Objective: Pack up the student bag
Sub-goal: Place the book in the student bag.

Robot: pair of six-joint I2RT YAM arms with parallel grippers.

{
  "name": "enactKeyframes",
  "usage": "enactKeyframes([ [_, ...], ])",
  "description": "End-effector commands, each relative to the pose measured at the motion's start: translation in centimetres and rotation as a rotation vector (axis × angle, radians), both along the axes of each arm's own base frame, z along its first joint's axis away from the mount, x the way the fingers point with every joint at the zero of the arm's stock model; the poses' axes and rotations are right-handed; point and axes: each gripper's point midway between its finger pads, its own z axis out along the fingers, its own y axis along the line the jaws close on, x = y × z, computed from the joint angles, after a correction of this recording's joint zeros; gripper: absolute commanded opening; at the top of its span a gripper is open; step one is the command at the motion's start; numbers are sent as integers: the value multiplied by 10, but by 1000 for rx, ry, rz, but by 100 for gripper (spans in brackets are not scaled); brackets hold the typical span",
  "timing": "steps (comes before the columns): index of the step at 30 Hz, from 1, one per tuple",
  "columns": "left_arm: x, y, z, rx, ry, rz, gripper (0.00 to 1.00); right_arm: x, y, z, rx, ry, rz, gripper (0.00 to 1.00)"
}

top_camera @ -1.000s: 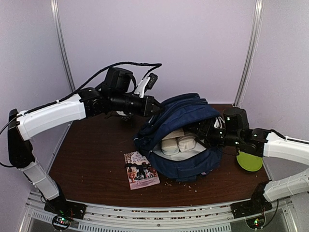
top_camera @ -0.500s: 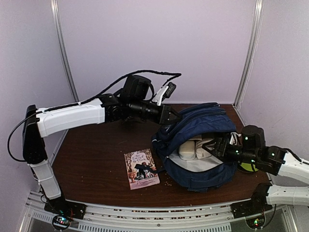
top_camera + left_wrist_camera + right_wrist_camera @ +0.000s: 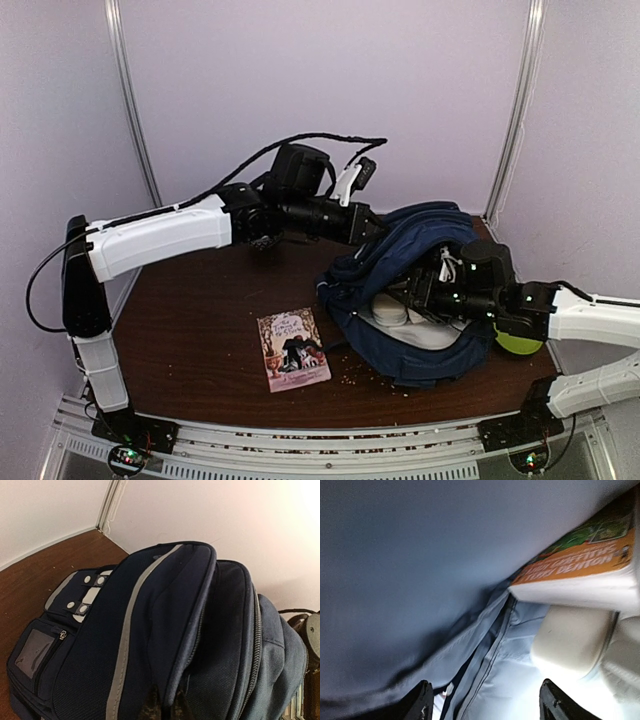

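Bag (image 3: pixel 405 240) held open, centre-right of top view.
It lies on table (image 3: pixel 200 320); its top flap is pinched tight by L gripper (image 3: pixel 165 710) and held up. R gripper (image 3: pixel 487 707) is inside bag w/ fingers spread wide, nothing gripped, white case (image 3: pixel 570 637) just beside. Judged best: flap to be held high & taut so mouth gapes; R arm to be drawn out straight, clear of lining & zip, before book (image 3: pixel 293 350) at lower centre is fetched.

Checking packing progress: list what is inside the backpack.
Inside the student bag: an orange-spined book and white rounded cases against grey lining. Anything deeper is covered by the bag's fabric.
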Motion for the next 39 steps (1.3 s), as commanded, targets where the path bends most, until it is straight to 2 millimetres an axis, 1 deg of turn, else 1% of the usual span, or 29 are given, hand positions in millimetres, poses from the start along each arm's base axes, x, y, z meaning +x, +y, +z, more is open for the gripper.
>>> enactKeyframes([
  [1,40,10,99,-239,-169,139,0,-14,8,21,0,-67,66,72],
  [3,55,14,106,-263,-152,175,0,-23,7,20,-20,-64,93,72],
  [5,66,17,110,-264,-155,206,0,-32,0,19,-44,-65,103,72],
  [7,76,20,109,-251,-158,233,0,-41,-6,27,-56,-90,113,72],
  [10,86,28,99,-215,-161,268,0,-52,-22,47,-69,-144,109,72],
  [13,98,39,87,-184,-169,310,0,-54,-47,75,-66,-232,41,72],
  [15,108,47,89,-178,-191,334,0,-51,-63,86,-88,-277,-14,73],
  [16,113,52,91,-177,-205,349,0,-48,-71,89,-101,-292,-48,73],
  [18,123,61,100,-173,-240,378,0,-45,-78,96,-104,-318,-89,73],
  [21,135,71,104,-133,-298,411,0,-39,-89,96,-101,-328,-157,72],
  [22,138,73,102,-109,-320,422,0,-37,-95,94,-102,-327,-191,72],
  [25,144,75,84,-28,-371,422,0,-33,-112,82,-99,-330,-280,72],
  [27,145,75,67,31,-387,404,0,-32,-120,71,-112,-323,-316,72],
  [29,145,76,48,93,-389,391,0,-31,-124,55,-147,-300,-330,72],
  [31,144,77,29,147,-392,373,0,-31,-123,40,-172,-275,-330,72],
  [34,143,78,0,216,-394,353,0,-29,-118,23,-163,-243,-326,72],
  [36,137,76,-27,264,-394,305,0,-29,-112,13,-139,-222,-319,72],
  [37,135,77,-39,281,-384,292,0,-29,-108,4,-131,-206,-307,72],
  [38,132,77,-48,286,-367,277,0,-29,-103,-2,-119,-194,-293,72],
  [39,127,74,-53,272,-346,251,0,-30,-100,-9,-113,-181,-285,71],
])
